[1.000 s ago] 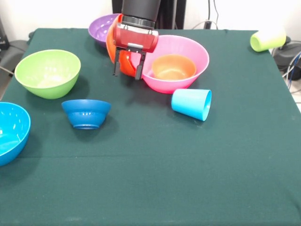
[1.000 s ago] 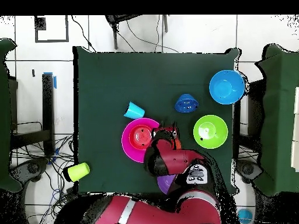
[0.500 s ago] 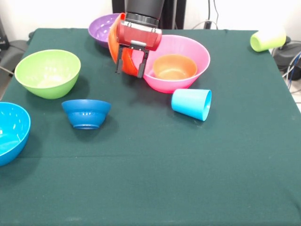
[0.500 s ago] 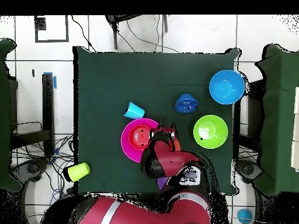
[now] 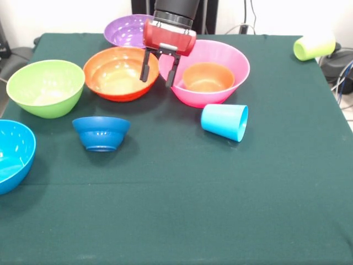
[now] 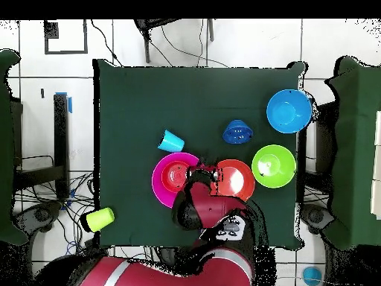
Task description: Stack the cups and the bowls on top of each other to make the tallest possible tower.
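Note:
My gripper [image 5: 158, 72] [image 6: 206, 173] hangs open and empty between the orange-red bowl [image 5: 118, 73] [image 6: 237, 179] and the large pink bowl [image 5: 194, 97] [image 6: 158, 183]. One finger is above the orange-red bowl's rim. That bowl stands upright, touching the lime green bowl [image 5: 44, 88] [image 6: 273, 165]. A small orange bowl [image 5: 208, 77] [image 6: 178, 173] sits in the pink one; no tower shows. The purple bowl [image 5: 128, 31], small dark blue bowl [image 5: 101, 132] [image 6: 237, 132] and light blue bowl [image 5: 11, 154] [image 6: 289, 110] stand apart. A light blue cup [image 5: 225, 121] [image 6: 171, 140] and a lime green cup [image 5: 314, 47] [image 6: 99, 218] lie on their sides.
The dark green cloth [image 5: 182, 210] covers the table. The light blue bowl overhangs one table edge and the lime green cup lies at a corner. Cables [image 5: 342, 77] lie beyond the table's side.
The orange-red bowl was tilted against my open gripper. It now sits upright on the cloth and has nudged the lime green bowl sideways. My gripper has risen slightly.

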